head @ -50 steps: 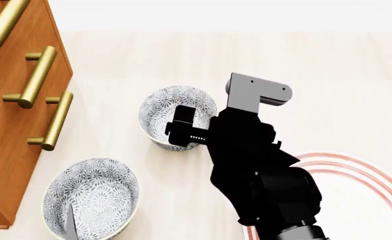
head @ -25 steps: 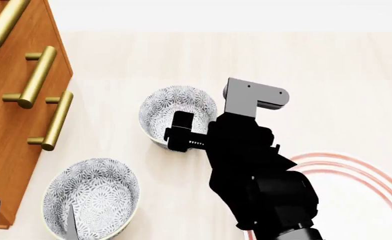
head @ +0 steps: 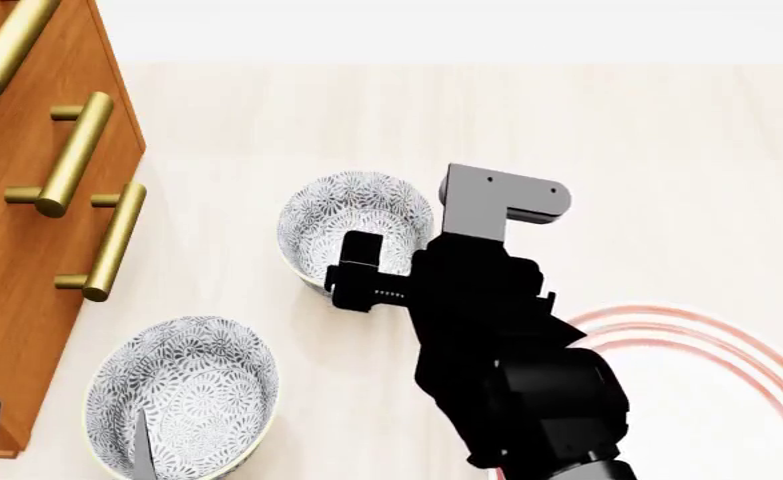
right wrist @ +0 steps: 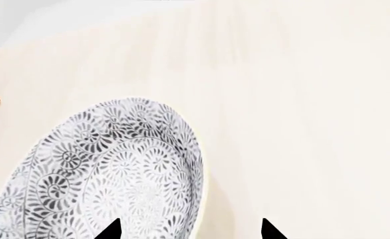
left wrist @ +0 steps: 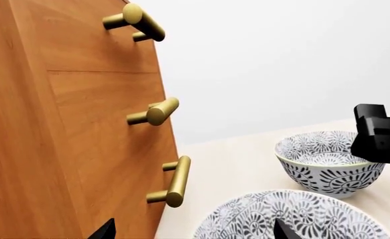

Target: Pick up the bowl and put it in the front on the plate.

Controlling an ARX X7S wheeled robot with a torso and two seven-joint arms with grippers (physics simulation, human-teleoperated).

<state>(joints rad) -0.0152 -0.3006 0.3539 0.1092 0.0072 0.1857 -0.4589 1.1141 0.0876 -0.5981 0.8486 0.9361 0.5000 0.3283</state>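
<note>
Right gripper (head: 364,272), jaws spread, straddles the rim of the bowl (head: 351,225) at frame centre; a shallow bite risks tipping it short of the plate (head: 711,345).

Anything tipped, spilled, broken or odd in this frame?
Nothing stands out. Both visible bowls, the far bowl and the near bowl, sit upright and intact; the plate lies flat, partly hidden by the right arm.

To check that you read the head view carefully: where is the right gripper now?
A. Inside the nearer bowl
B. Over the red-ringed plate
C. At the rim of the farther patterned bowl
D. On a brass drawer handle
C: the right gripper sits at the near rim of the farther bowl, away from the plate and the nearer bowl.
</note>
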